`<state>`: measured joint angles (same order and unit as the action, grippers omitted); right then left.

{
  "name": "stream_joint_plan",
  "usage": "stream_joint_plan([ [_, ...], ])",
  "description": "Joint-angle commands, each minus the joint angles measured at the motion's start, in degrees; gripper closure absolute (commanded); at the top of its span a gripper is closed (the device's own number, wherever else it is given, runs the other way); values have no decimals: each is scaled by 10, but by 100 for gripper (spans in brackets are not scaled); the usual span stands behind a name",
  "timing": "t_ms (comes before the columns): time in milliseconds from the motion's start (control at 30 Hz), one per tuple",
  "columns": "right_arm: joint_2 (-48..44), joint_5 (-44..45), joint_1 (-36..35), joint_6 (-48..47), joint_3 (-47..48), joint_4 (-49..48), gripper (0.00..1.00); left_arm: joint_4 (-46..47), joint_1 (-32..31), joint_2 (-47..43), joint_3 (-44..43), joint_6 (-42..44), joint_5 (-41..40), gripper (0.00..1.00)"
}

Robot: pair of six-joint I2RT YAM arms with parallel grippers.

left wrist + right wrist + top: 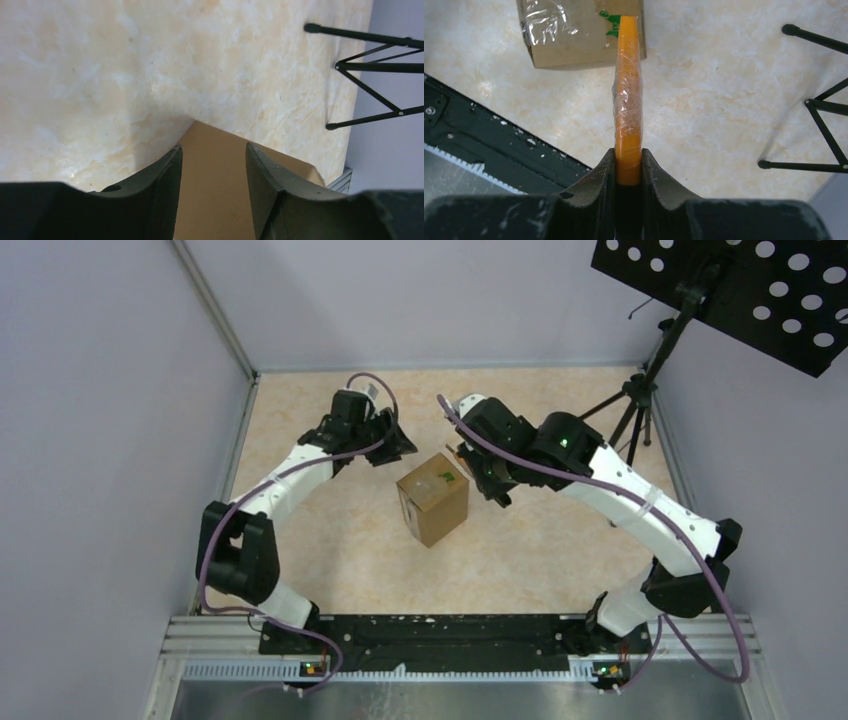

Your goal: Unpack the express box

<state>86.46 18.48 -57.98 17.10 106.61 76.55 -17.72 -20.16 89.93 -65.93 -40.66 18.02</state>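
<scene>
My 2 arms wear white shells between black joints, the left arm (290, 480) and the right arm (640, 510) alike; a purple cable (738, 625) loops along each; a green light (563, 441) glows on the right arm; my fingers (167, 192) are black, curved, finely ribbed inside; those of the right gripper (628, 157) show pale scuffs.

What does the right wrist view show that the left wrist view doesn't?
Right wrist only: an orange tool clamped in the right jaws, clear tape and a green mark on the express box, the black base rail. Left wrist only: open left jaws framing a plain brown box face. Both: the box, tabletop, tripod legs.
</scene>
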Motion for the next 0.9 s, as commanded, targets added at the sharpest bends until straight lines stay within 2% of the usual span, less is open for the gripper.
stream_joint_plan([
  [0,-2,-31,-23,2,32,22,100,-10,8,-64,-46,71,-9,43],
  [133,-16,-59,-32,6,30,29,100,18,8,-118,-47,112,31,36],
  [300,-48,-116,-33,7,9,16,100,103,9,-185,-19,138,141,35],
  [400,-74,-139,-33,8,-20,1,100,111,9,-197,-18,145,195,36],
  [467,-77,-146,-33,12,-23,1,100,95,8,-200,-16,147,177,36],
  [633,-51,-156,-43,18,14,14,100,21,11,-212,5,110,42,38],
  [733,-16,-137,-53,18,54,38,100,26,13,-216,34,100,32,38],
  [867,32,-94,-62,22,99,62,100,44,13,-203,65,104,68,37],
])
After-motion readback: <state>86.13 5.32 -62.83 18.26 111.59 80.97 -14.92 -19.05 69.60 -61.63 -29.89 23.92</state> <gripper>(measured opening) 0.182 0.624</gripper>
